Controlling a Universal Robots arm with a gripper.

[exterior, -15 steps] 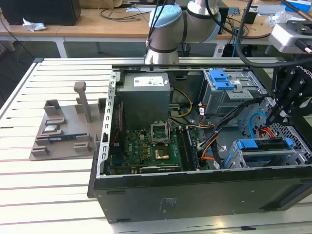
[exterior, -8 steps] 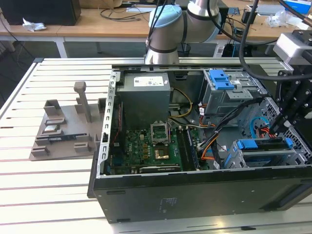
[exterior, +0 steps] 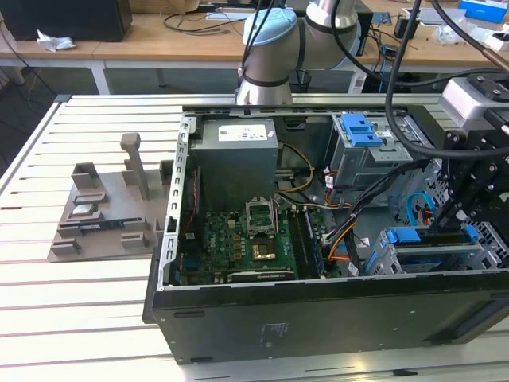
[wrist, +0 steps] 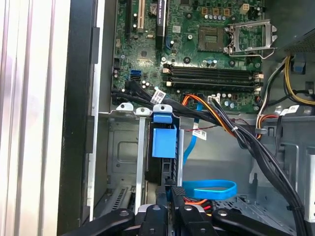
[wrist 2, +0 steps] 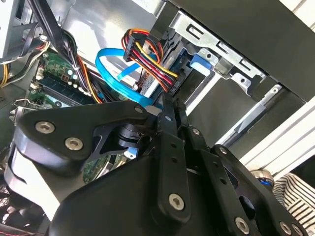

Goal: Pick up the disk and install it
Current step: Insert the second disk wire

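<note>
- Slatted white desk [exterior: 95, 318] carrying an open computer case [exterior: 318, 318] lying on its side, lid off, innards exposed.
- Green motherboard [exterior: 246, 243] across the case floor, empty processor socket [wrist: 248, 37] with its metal frame, memory slots [wrist: 211, 73] alongside.
- Grey power supply box [exterior: 238, 159] with a white sticker standing at the far wall of the case.
- Grey fixture tray [exterior: 103, 211] with upright posts beside the case, toward the exterior view's left.
- Drive cage [exterior: 433, 255] near the case's front corner at the exterior view's right, bundled cables [wrist: 231, 130] and a looped blue data cable [wrist: 211, 189] close by.
- Black gripper [exterior: 469, 199] lowered over that cage, closed tightly on the upper edge of the disk [wrist: 165, 157].
- Disk standing on edge, partway down in the cage slot between metal rails, blue carrier tab [wrist: 163, 140] facing the first wrist view's camera.
- Blue latch piece [exterior: 359, 129] on top of another bay deeper in the case, apart from the gripper.
</note>
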